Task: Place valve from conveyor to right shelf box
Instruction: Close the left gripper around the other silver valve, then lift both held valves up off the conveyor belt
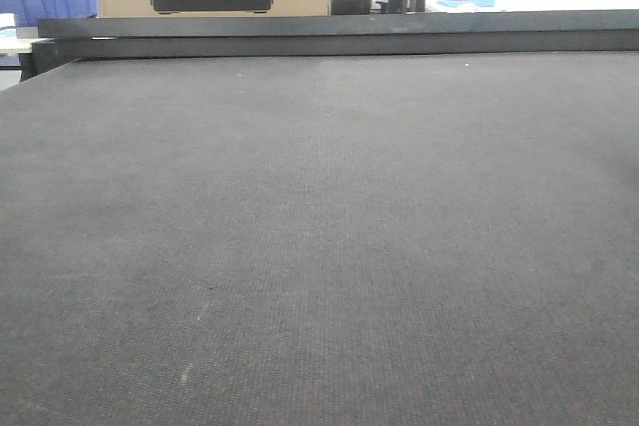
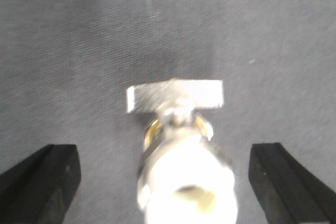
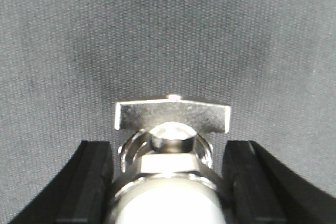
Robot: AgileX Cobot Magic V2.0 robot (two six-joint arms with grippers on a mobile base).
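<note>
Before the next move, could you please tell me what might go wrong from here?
The left claw is open, its black fingers well clear of the blurred silver metal valve with a flat handle; an off-centre close may shove it along the dark grey woven belt. The right claw appears to pinch the rounded body of the second shiny metal valve; that smooth surface may slip or twist on lifting.

The conveyor [image 1: 319,246] was a wide, flat belt of dark grey woven cloth with a black bar along its far edge. Over it sat a blurred valve [image 2: 184,177], pale-bodied with a flat silvery T-handle. A second valve [image 3: 172,153], shiny steel with a hex nut, showed the same crosswise handle.
</note>
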